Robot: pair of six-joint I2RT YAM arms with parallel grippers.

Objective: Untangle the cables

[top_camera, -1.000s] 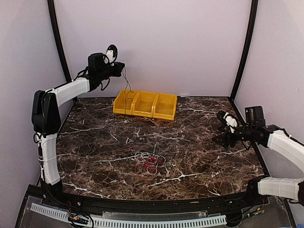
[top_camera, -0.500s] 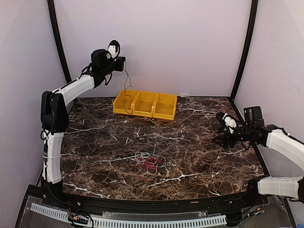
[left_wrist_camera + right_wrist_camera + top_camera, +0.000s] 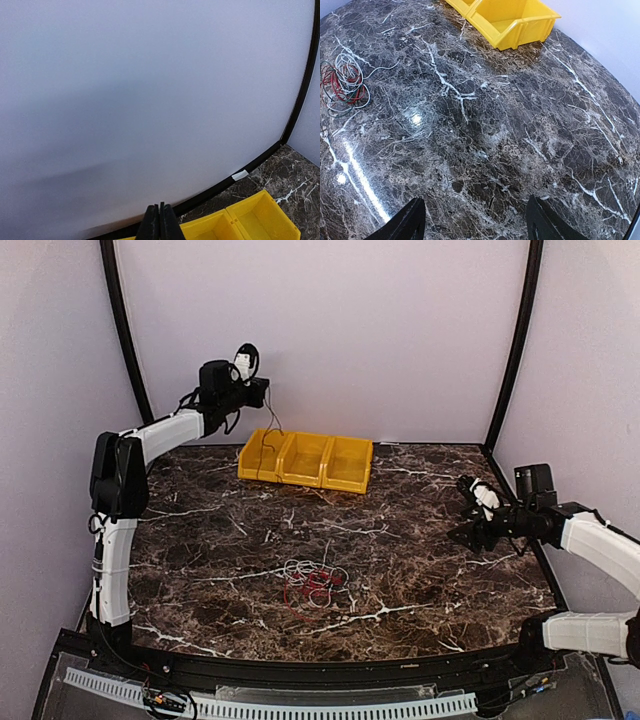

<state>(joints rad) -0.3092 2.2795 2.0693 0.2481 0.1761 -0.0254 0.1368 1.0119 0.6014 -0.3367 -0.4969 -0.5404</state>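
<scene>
The left claw (image 3: pixel 262 390) is raised high at the back left, and its two flat black fingers (image 3: pixel 160 222) are pressed together with no gap. In the overhead view a thin dark cable (image 3: pixel 262 452) is seen hanging from that claw, apparently pinched there. It falls in a loose curve into the leftmost compartment of the bin (image 3: pixel 345 480). This strand cannot be made out in the left wrist view. There the pale matte backdrop (image 3: pixel 150 100) and two compartments of the bin (image 3: pixel 235 220) are shown.

The right claw (image 3: pixel 466 512) is held low over the right side of the tabletop (image 3: pixel 200 530), and its dark fingers (image 3: pixel 415 222) are spread wide on nothing.

The bin is of glossy yellow plastic, long and boxy, and divided into three compartments. It is set at the back of the tabletop.

The bundle of cables (image 3: pixel 315 585) lies on the near middle of the tabletop, well apart from both claws. It is made of thin loops in red, white and dark green. In the right wrist view the bundle of cables (image 3: pixel 342 85) is shown more finely, with one pale strand trailing out. The tabletop (image 3: pixel 495 125) is seen there as polished dark brown marble with white veins.
</scene>
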